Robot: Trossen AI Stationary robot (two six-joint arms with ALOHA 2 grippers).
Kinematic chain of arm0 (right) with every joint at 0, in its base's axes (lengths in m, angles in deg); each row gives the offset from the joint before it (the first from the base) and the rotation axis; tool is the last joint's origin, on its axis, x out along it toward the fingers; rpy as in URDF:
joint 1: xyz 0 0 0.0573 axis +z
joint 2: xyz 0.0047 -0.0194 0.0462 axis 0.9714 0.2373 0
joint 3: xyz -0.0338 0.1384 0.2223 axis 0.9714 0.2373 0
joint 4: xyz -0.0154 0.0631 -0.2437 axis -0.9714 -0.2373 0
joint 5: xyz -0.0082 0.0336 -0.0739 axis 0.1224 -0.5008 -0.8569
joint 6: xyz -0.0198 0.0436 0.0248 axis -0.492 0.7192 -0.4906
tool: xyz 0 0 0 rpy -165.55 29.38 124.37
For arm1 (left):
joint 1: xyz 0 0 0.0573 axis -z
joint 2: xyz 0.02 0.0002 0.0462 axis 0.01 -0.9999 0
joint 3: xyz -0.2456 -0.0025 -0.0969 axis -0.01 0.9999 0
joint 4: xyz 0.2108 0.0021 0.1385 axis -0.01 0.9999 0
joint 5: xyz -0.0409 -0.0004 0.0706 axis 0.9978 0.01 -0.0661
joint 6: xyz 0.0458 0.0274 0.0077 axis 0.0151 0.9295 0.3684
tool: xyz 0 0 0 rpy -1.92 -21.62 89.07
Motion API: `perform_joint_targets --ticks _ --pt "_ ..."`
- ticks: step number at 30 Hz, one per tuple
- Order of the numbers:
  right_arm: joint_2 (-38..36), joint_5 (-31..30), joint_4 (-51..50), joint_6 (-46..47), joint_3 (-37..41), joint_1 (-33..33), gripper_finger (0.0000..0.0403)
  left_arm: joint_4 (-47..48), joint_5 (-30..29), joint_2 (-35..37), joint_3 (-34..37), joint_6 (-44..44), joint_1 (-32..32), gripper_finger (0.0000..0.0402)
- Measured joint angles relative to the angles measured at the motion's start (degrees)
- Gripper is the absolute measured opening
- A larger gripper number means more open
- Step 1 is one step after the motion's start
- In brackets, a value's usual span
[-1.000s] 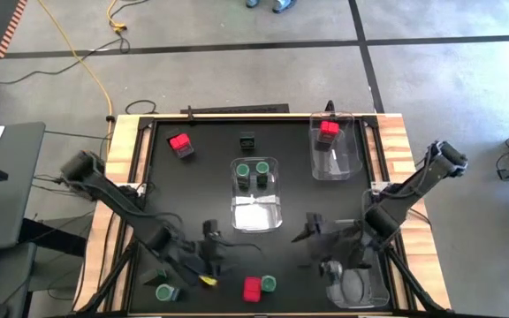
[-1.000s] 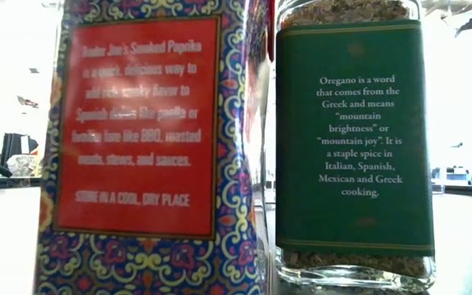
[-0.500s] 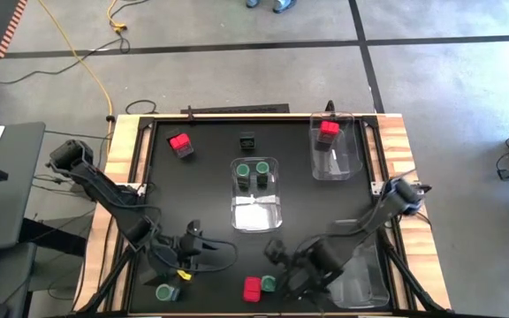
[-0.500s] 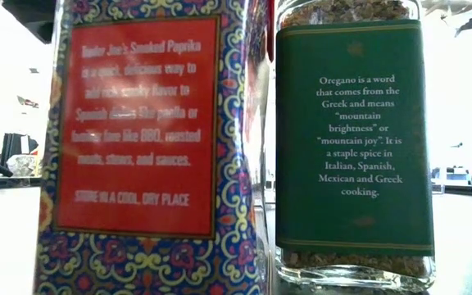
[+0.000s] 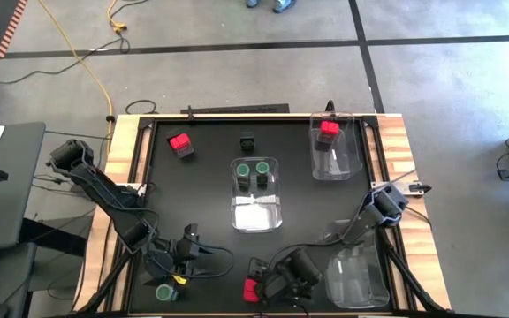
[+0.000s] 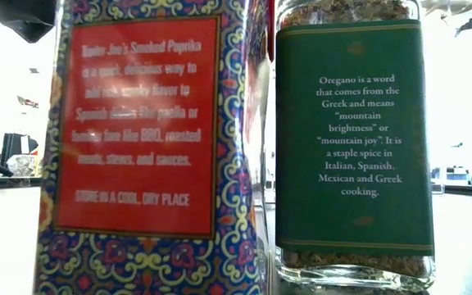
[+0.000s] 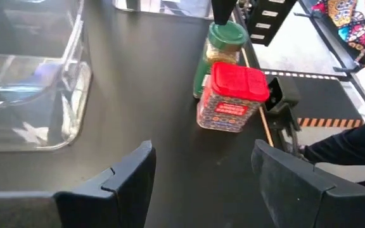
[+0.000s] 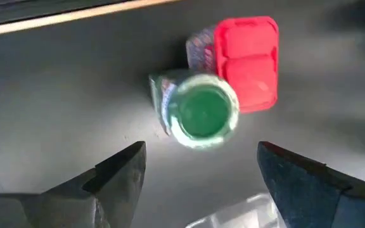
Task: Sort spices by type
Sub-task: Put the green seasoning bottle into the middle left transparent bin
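Oregano jar (image 8: pixel 201 116) stands touching the red paprika tin (image 8: pixel 246 62) near the counter's (image 5: pixel 210 185) front edge, directly beneath the right claw (image 8: pixel 201 174), fingers apart, empty. Left claw (image 7: pixel 201 180) farther, part-open.

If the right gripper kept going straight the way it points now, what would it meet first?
Most likely the green-lidded oregano jar, which sits between the open right gripper's fingers in its wrist view; the red paprika tin stands just beyond. Depth is uncertain.
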Motion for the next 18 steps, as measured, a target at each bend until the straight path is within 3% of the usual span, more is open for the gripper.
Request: perform_joint_targets --ticks 18 --pt "3.61 3.63 1.98 -7.07 0.04 -1.15 0.0336 0.56 0.07 -0.02 0.0 -2.0 1.07 0.0249"
